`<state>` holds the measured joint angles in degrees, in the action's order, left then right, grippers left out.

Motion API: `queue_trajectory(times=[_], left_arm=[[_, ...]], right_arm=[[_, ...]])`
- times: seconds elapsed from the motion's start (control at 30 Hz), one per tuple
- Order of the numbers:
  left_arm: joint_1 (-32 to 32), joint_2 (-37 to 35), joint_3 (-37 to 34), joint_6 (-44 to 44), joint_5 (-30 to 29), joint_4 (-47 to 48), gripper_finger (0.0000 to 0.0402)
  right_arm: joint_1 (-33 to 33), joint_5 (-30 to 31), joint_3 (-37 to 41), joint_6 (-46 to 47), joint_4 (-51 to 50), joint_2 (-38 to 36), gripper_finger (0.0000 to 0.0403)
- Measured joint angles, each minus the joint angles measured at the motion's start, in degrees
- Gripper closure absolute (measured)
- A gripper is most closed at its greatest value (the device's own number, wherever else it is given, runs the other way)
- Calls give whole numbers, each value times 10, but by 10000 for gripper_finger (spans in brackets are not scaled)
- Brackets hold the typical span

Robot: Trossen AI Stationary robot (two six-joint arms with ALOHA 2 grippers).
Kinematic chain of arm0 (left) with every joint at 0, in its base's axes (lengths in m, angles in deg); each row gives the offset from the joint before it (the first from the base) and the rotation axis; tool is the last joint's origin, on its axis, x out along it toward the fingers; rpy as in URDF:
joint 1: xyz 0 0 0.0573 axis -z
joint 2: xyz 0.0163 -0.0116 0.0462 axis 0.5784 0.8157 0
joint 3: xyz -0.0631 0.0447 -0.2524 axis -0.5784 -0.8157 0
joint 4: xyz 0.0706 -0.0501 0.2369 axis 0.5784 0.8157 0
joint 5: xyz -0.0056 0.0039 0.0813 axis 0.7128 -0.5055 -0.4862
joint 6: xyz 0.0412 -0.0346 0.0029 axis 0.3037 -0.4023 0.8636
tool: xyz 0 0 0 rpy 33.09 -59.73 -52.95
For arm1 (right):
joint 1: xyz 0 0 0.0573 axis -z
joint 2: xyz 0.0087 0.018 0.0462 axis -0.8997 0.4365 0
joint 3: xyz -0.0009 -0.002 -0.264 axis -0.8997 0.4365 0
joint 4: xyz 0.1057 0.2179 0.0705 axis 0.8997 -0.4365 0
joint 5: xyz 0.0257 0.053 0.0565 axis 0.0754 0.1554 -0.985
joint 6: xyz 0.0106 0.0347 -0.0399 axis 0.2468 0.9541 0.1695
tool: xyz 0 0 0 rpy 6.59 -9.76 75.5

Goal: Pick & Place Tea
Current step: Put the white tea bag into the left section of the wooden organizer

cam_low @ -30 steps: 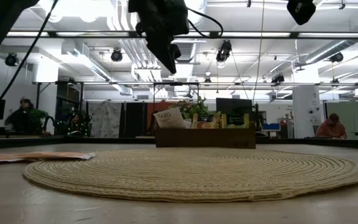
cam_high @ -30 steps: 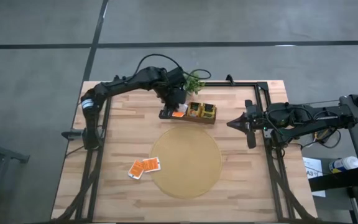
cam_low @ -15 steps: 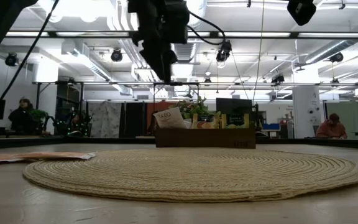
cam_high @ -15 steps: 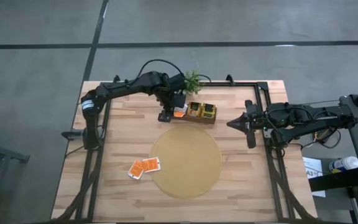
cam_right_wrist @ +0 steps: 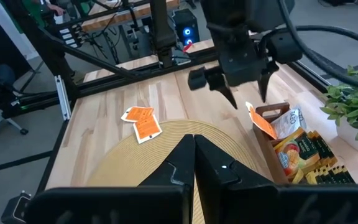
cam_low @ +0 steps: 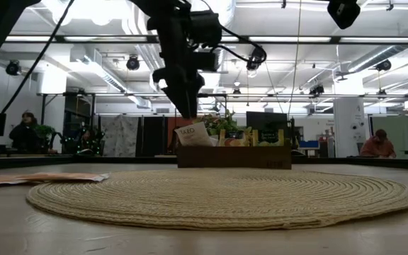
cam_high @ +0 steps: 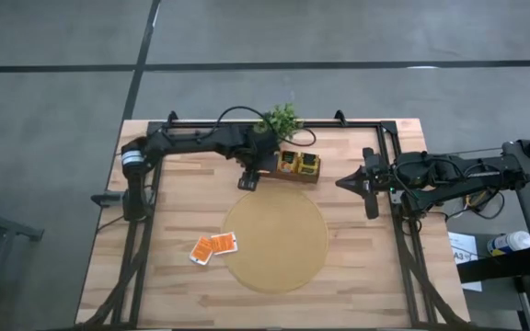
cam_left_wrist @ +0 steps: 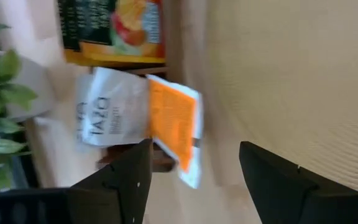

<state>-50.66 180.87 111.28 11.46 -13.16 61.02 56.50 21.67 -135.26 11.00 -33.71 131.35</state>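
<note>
"TAZO" is read on a white tea packet (cam_left_wrist: 107, 115) at centre left of the left wrist frame; the same lettering is faintly made out on the packet (cam_low: 192, 134) in the low view. Other print on neighbouring packets cannot be read.

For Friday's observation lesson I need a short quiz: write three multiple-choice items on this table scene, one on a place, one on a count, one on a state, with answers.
1. Where do the loose orange packets lie?
A. Inside the wooden box
B. On the table at the round mat's left edge
C. Under the plant

2. How many loose orange packets lie there?
A. Two
B. Four
C. Six

3. How is the left gripper?
A. Shut on a packet
B. Open, holding nothing
C. Out of sight

Answers: 1 B, the high view shows one on bare wood and one partly over the mat's edge. 2 A, two overlapping packets. 3 B, its fingers stand apart above the box.
</note>
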Motion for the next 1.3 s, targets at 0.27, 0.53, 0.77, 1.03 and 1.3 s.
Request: queue_trajectory(times=[0.27, 0.53, 0.77, 1.03, 1.3], left_arm=[[3, 0, -37, 9, -27, -32, 168], [5, 0, -65, 12, -25, -87, 168], [5, 0, -88, 29, -35, -102, 181], [5, 0, -103, 22, -50, -123, 281], [4, 0, -99, 22, -80, -134, 395]], right_arm=[[0, 0, 0, 0, 0, 0, 394], [0, 1, 0, 0, 0, 0, 394], [0, 2, 0, 6, 0, 0, 394], [0, 2, 0, 6, 0, 0, 394], [0, 14, 0, 11, 0, 0, 394]])
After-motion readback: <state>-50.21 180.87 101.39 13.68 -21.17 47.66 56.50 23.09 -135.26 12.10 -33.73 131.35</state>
